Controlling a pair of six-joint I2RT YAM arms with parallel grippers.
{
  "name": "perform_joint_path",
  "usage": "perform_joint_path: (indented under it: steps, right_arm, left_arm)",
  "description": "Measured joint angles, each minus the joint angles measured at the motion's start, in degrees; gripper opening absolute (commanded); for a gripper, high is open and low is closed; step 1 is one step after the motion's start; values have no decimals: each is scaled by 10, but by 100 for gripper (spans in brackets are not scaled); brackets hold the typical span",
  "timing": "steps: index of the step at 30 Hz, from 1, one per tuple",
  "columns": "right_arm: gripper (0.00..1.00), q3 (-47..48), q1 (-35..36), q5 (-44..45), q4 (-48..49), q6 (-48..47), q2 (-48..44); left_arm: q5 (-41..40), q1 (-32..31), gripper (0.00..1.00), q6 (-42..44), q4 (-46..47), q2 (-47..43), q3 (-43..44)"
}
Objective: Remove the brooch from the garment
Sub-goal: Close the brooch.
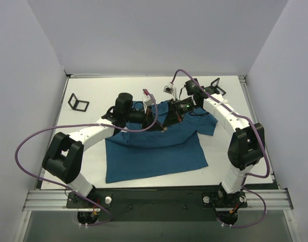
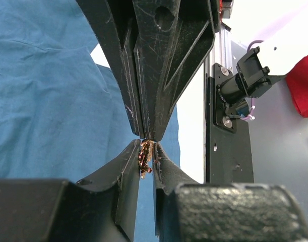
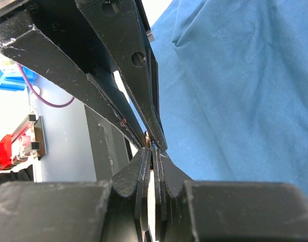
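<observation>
Pinching brooch (image 2: 145,160): left gripper (image 2: 146,148); right gripper (image 3: 154,154) closed tight at brooch's end.

Your left arm (image 1: 88,133) and right arm (image 1: 225,116): white shells, chunky black joints (image 1: 63,157), a purple cable (image 1: 33,138) looping off each. Left gripper (image 2: 146,151) and right gripper (image 3: 151,151): matte black, scuffed, wedge-shaped fingers (image 3: 126,174) tapering to thin tips. Round holes (image 3: 137,58) sit back from the left one's tips.

A: What colour is the T-shirt (image 1: 154,156)?
B: Plain teal blue. The brooch (image 2: 145,157) is gold-orange, the jaws black, the bench (image 1: 103,89) white, the arms (image 1: 89,135) white and black.
</observation>
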Motion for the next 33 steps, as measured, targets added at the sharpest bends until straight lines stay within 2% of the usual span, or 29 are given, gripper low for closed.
perform_joint_path:
  steps: [20, 33]
  right_arm:
    - [0, 0, 0, -13, -12, 0, 0]
    - [0, 0, -1, -16, -12, 2, -1]
  left_arm:
    - [32, 0, 25, 58, -67, 0, 25]
    - [50, 5, 37, 37, -52, 0, 23]
